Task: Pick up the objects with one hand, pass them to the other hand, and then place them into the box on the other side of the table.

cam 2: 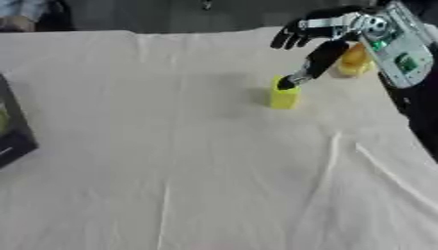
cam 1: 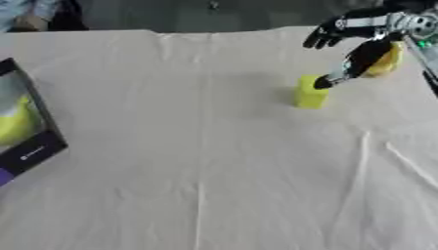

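Right robot hand (cam 2: 329, 36) is seen at the far right of the tabletop (cam 1: 214, 171), entering from the upper right corner. Fingers (cam 2: 291, 36) are spread and slightly relaxed, pointing left; nothing is gripped. The thumb (cam 2: 310, 66) is extended down and left, its tip touching or just above the top of a yellow block (cam 2: 285, 96); contact cannot be confirmed.

The yellow block is standing upright on the cream cloth (cam 2: 197, 161) covering the tabletop, right of centre, toward the far side. A second yellow-orange object (cam 1: 383, 61) is located just behind the right robot hand, further right and partly hidden by it; shape cannot be made out.

The box (cam 1: 30, 141) is positioned at the left edge, dark-walled, cut off by the frame, with something yellow (cam 1: 13, 122) visible inside it. It is well apart from the block.

The cloth is creased, with folds running near-to-far and a raised wrinkle at near right.
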{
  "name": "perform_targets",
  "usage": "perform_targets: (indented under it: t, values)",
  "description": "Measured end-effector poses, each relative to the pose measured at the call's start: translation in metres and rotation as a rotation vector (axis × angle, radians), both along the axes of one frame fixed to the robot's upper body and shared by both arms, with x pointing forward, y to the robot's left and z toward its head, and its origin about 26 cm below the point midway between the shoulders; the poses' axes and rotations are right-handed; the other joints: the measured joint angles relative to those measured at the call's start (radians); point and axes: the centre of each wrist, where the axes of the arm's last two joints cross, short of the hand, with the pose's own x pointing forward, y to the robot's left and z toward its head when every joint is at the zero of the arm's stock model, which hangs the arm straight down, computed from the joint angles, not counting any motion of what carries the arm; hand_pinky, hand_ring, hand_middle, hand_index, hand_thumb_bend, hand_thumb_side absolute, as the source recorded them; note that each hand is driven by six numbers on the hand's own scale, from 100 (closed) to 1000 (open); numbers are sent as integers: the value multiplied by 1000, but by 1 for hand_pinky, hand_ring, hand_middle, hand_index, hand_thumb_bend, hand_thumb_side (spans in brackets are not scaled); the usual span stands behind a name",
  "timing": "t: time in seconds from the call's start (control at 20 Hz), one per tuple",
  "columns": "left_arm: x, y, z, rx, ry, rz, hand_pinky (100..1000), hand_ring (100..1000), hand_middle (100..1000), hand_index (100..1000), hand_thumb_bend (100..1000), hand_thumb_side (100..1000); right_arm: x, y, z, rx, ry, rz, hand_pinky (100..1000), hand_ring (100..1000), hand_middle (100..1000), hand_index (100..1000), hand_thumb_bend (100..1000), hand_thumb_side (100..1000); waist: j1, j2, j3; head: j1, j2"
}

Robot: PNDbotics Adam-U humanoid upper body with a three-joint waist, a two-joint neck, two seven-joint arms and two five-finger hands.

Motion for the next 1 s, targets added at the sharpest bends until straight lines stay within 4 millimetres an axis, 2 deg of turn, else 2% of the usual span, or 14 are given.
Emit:
perform_targets:
  t: [0.45, 1.0]
  values:
    - [0, 0, -2, -6, 1, 1, 824, 778, 766, 796, 773, 417, 8, -2, -17, -82, 11, -52, 914, 889, 855, 869, 599, 312, 0, 0, 5, -2, 0]
    - [-1, 1, -5, -20, 4, 2, 824, 777, 765, 793, 780, 416, 20, -7, -42, -145, 32, -101, 914, 885, 846, 868, 613, 297, 0, 19, 12, -15, 0]
